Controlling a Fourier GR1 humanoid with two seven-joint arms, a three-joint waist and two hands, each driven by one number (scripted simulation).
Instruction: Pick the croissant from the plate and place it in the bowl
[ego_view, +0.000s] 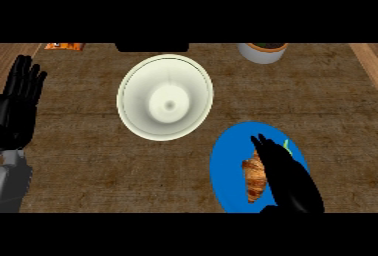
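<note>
Two hands in view. Right hand (289, 182) sits nearest, over the blue plate (225, 167), fingers straight and extended alongside the croissant (255, 177), not curled round it. Croissant lies on the plate. Left hand (18, 102) rests open at the left edge, fingers up, holding nothing. Farther back, cream bowl (165, 97) on the wooden counter (88, 165); white cup (263, 52) at far edge.

Right hand (289, 175) sits flat-fingered over the blue plate (225, 165), croissant (254, 179) just left of it, bowl (165, 97) up-left. Left hand (19, 100) rests open at the left edge.
</note>
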